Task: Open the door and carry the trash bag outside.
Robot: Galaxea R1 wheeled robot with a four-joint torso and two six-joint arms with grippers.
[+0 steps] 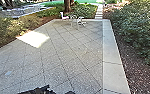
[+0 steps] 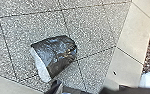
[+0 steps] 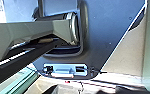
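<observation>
Lying or hanging, I cannot tell which, the black trash bag (image 2: 57, 50) shows against the paving (image 2: 91, 30) near the left gripper (image 1: 43, 90), at seven o'clock in the head view, either gripper's hold unclear to me.

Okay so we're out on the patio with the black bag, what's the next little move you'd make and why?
I'd probably lower the left hand slightly: the black bag shows close by it, against bare paving, and the white chair is well off at the far end. Whether the bag is gripped or already down, I can't tell.
</observation>
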